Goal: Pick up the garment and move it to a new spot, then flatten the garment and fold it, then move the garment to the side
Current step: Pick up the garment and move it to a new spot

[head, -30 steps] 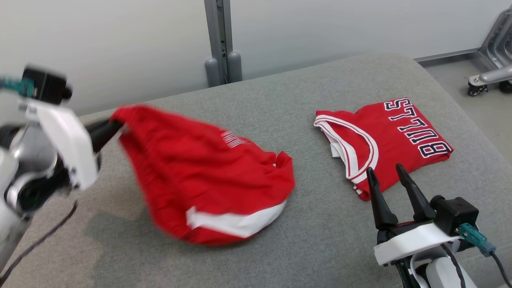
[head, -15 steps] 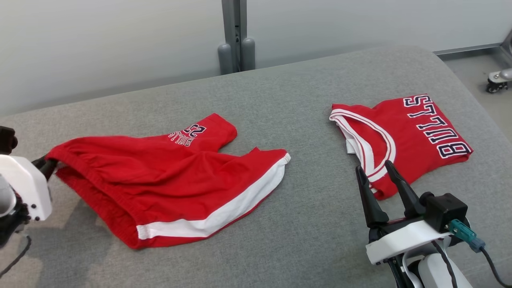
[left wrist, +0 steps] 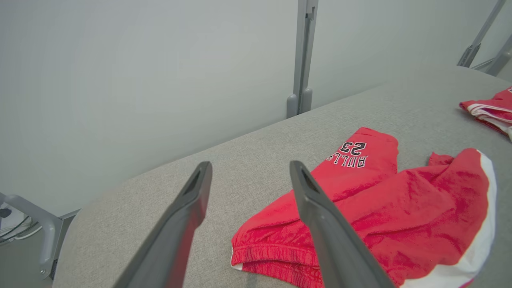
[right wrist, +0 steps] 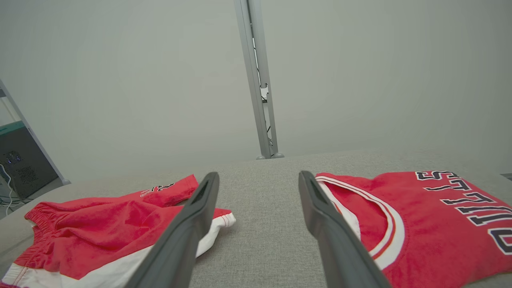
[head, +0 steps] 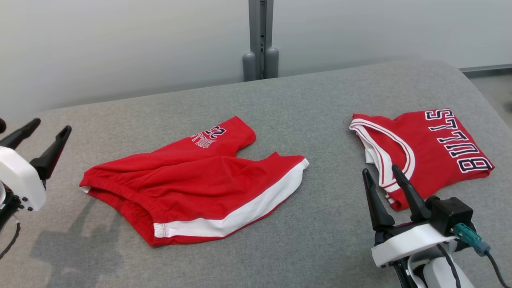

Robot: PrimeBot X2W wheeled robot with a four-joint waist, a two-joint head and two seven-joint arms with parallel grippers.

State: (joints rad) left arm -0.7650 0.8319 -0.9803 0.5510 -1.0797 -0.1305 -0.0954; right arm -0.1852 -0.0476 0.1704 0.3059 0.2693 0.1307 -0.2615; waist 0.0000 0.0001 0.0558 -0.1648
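The grey woven table (head: 304,96) lies bare along its rounded far edge and between the shorts (head: 192,180) and the folded jersey (head: 432,152) at right. The soft red shorts, white-striped and rumpled, lie left of centre, waistband toward the left gripper (head: 53,125), which gapes wide, clear of the cloth. The right gripper (head: 380,169) gapes empty by the jersey.

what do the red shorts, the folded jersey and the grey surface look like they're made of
The red shorts: soft knit cloth, perhaps cotton; matte, slightly fuzzy, gathered elastic waistband.
The folded jersey: similar matte knit, white striped trim, printed letters.
The grey surface: woven upholstery cloth, likely over padding; flecked weave, rounded edges.
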